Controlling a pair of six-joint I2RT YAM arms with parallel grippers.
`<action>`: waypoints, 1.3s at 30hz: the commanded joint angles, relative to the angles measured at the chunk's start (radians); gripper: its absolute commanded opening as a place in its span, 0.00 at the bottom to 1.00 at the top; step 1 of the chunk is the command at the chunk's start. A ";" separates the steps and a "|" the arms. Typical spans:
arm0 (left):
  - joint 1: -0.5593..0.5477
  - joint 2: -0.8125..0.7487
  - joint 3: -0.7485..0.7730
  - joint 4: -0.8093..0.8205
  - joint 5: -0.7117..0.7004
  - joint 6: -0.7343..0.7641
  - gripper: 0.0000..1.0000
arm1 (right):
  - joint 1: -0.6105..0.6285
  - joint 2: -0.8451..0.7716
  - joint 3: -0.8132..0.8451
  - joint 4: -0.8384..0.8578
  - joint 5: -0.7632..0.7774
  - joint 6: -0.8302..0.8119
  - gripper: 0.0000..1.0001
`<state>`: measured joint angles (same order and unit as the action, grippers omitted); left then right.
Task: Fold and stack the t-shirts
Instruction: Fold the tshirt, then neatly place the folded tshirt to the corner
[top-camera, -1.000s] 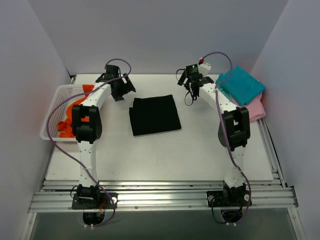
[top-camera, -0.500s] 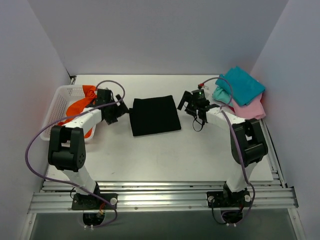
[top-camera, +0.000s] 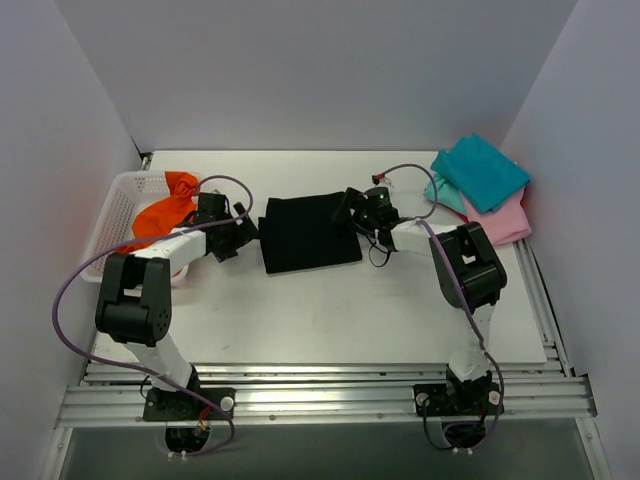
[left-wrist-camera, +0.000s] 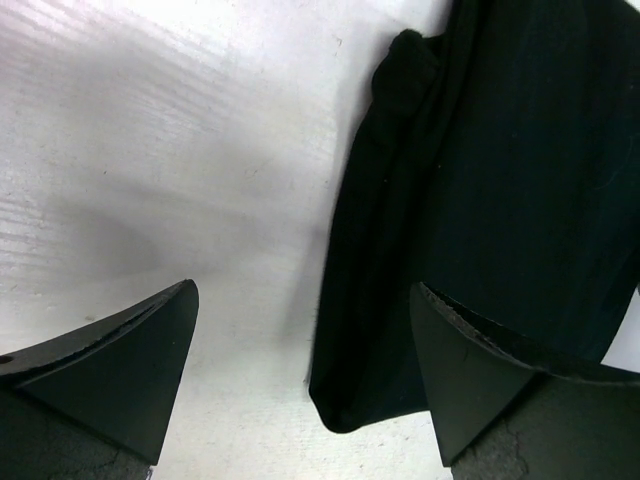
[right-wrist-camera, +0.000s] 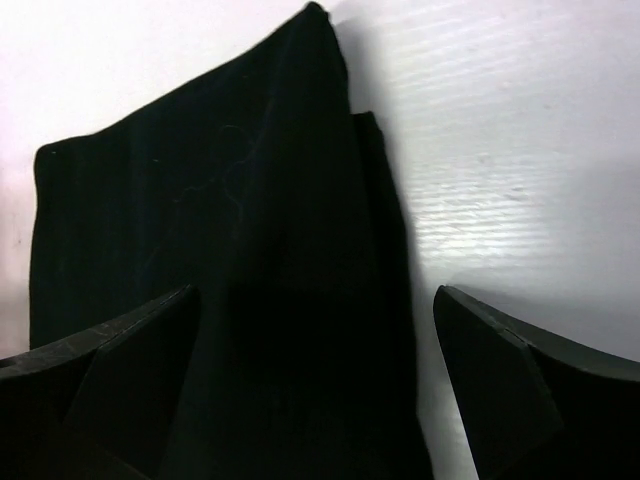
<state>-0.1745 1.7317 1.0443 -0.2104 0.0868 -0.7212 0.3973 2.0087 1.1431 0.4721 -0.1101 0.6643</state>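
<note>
I find left claw (top-camera: 243, 232) and right claw (top-camera: 350, 208) spread apart, flanking the folded black t-shirt (top-camera: 310, 232); next, I judge: pinch its edges, stack.

The left arm is sinking low from its raised pose by the white mesh basket (top-camera: 112, 215), bringing the left gripper (top-camera: 249, 232) nearer and rightward to the left edge of the folded black t-shirt (top-camera: 305, 232). The right arm is also folding down, carrying the right gripper (top-camera: 349, 208) leftward, away from the teal t-shirt (top-camera: 482, 170), to the black shirt's right edge.
</note>
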 joint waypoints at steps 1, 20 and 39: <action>0.009 -0.015 0.019 0.080 0.011 -0.004 0.95 | 0.034 0.085 -0.002 -0.098 -0.020 0.027 1.00; 0.030 0.055 0.000 0.146 0.071 -0.012 0.97 | 0.057 0.144 0.035 -0.064 -0.053 0.034 0.00; 0.033 0.046 -0.078 0.253 0.143 -0.023 0.98 | -0.164 0.354 1.018 -0.773 0.245 -0.330 0.00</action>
<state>-0.1467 1.7878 0.9833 0.0143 0.2031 -0.7414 0.2623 2.3085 2.0190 -0.1486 0.0498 0.4263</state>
